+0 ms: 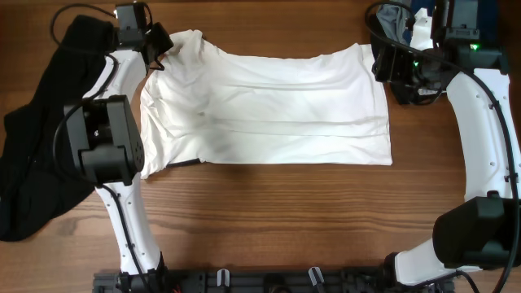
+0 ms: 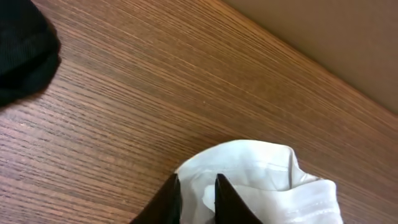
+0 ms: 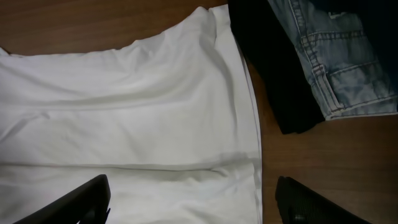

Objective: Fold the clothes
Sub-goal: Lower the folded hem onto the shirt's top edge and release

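Left pincer (image 2: 197,185) nips a bunched T-shirt (image 1: 269,106) edge; right pincer (image 3: 193,183) wide, fingers (image 3: 81,202) cropped.

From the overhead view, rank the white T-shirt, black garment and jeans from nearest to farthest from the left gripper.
1. white T-shirt: its corner sits at the left gripper.
2. black garment: just to the left.
3. jeans: far right corner.
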